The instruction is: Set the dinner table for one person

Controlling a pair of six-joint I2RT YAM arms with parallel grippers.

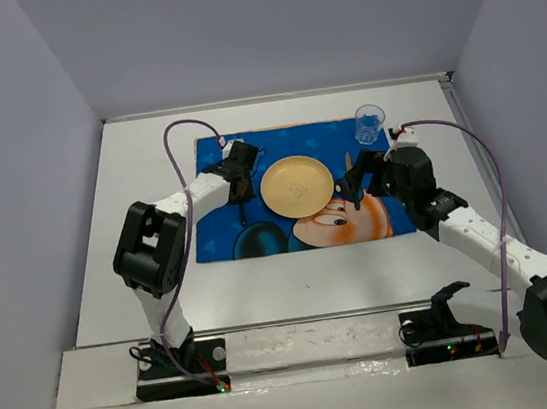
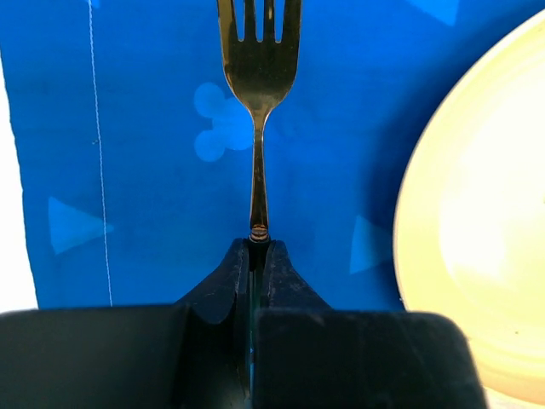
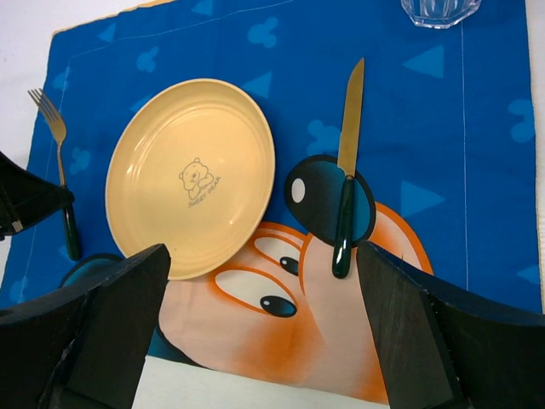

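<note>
Item 1: worktop [image 1: 264,286], matte white, rectangular, enclosed by pale lavender-grey walls; it fills the floor of the top view and carries every other entry. Item 2: placemat [image 1: 291,142], blue with a cartoon mouse face, laid flat on the far half of the worktop, about midway between its left and right edges. Item 3: plate [image 1: 296,185], pale yellow, round, with a small bear printed at its centre, resting on the placemat a little left of the mat's middle. Item 4: fork [image 2: 258,77], metal, tines pointing toward the far edge, just left of the plate and apart from it, over the blue of the placemat. Item 5: knife [image 3: 345,183], metal blade with a dark green handle, lying on the placemat right of the plate, blade tip toward the far edge, handle across the mouse's black nose. Item 6: glass [image 1: 369,123], clear, upright on the far right corner of the placemat. Item 7: left pincer [image 2: 258,251], clenched on the fork where the neck meets the handle (fingers pressed together on either side). Item 8: right pincer [image 3: 264,332], released, fingers spread wide, above the near part of the placemat, with the knife handle showing between them.
</note>
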